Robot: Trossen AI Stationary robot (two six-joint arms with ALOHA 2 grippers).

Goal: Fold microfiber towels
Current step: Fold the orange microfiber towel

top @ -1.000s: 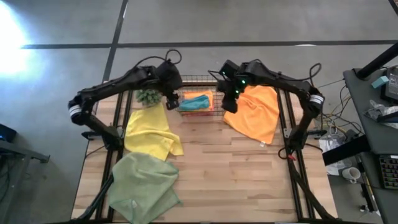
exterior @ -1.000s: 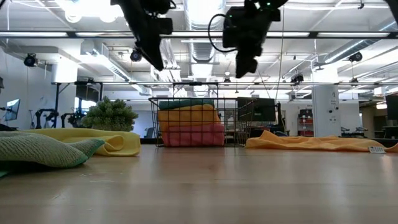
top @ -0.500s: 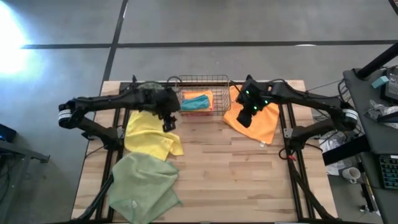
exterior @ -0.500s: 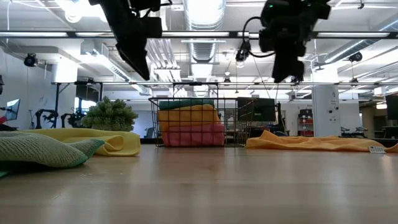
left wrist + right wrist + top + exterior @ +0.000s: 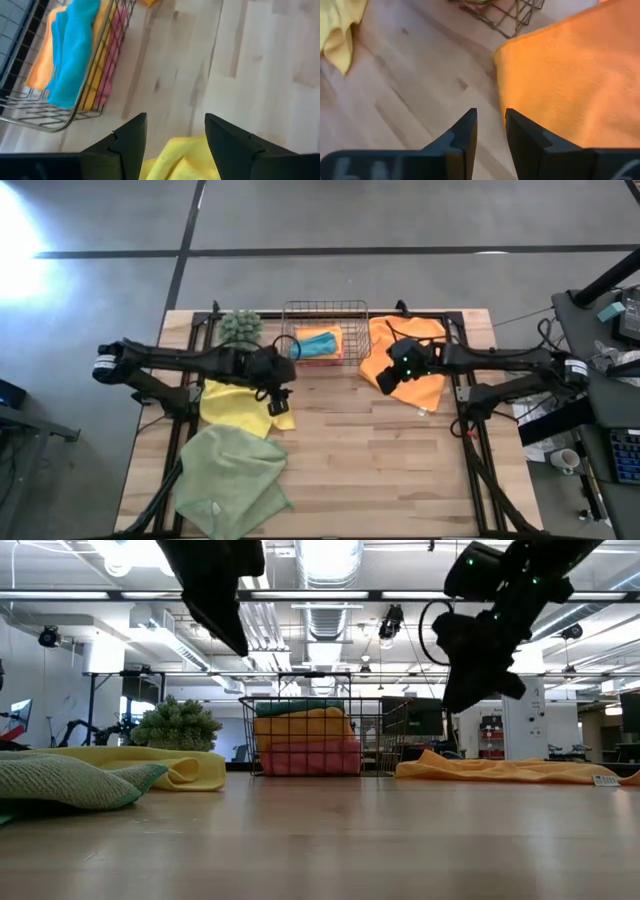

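Note:
A yellow towel lies crumpled on the left of the table, and a pale sage towel lies near the front left. An orange towel is spread at the right. Teal, orange and pink towels sit in the wire basket at the far middle. My left gripper hangs open above the yellow towel's right edge, touching nothing. My right gripper hovers open by a narrow gap above bare wood, just off the orange towel's left edge.
A small spiky green plant stands at the far edge, left of the basket. Bare wood stretches over the table's middle and near right. Black frame rails run along both sides of the table.
Both grippers have come away from the basket, toward the table's near edge and downward. The left one now hangs over the yellow towel's right edge. The right one has sunk further, rolled at the wrist, and now points at the orange towel's left edge. No towel has moved.

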